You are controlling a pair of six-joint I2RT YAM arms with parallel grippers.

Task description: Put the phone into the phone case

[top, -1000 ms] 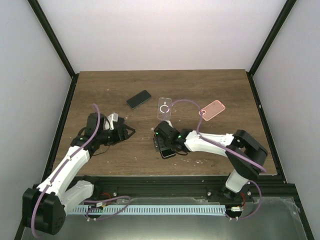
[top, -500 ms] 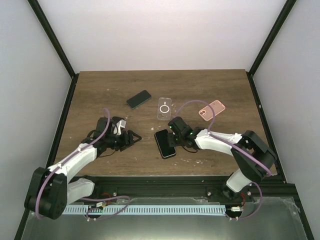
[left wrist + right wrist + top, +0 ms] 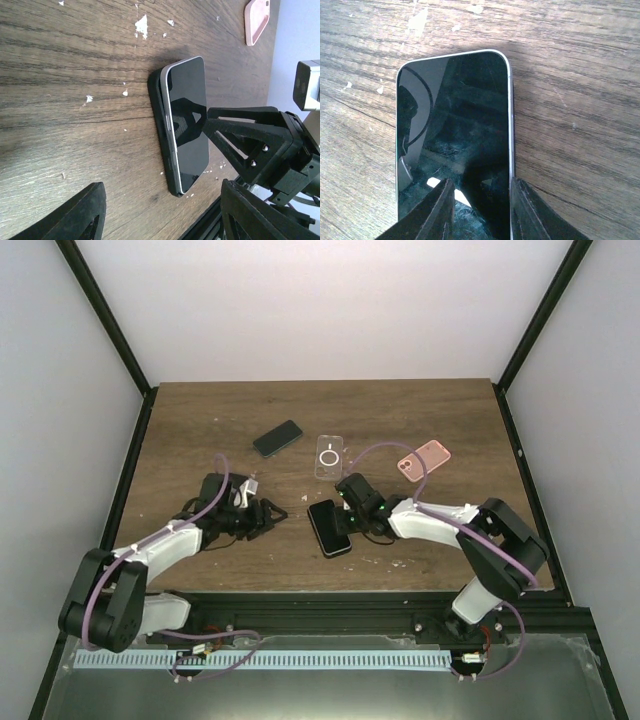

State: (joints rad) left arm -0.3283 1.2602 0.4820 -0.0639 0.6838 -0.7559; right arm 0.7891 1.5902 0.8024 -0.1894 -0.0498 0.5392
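White walls and black corner posts close in a brown wooden table [image 3: 200, 420], its grain dotted with small white flecks. Near the front middle of the table lies the phone [image 3: 330, 528], screen up and dark. It rests on a black case [image 3: 156, 100]. In the left wrist view the phone's silvery rim stands above the case wall along the long side that faces the left arm. Whether it is fully seated cannot be told.

The right end effector [image 3: 343, 523] is at the phone's right side. Its two fingers are a little apart, with a gap narrower than the phone, and they sit by the middle of the phone's right long side. They pinch nothing.

The left end effector [image 3: 268, 512] is low over the table, to the left of the phone and pointing toward it. Its fingers are spread wide and hold nothing, well apart from the phone.

Farther back lie a second phone [image 3: 277, 438] at the left, a clear case [image 3: 329, 456] with a white ring in the middle, and a pink case [image 3: 424, 459] at the right, each apart from the others.
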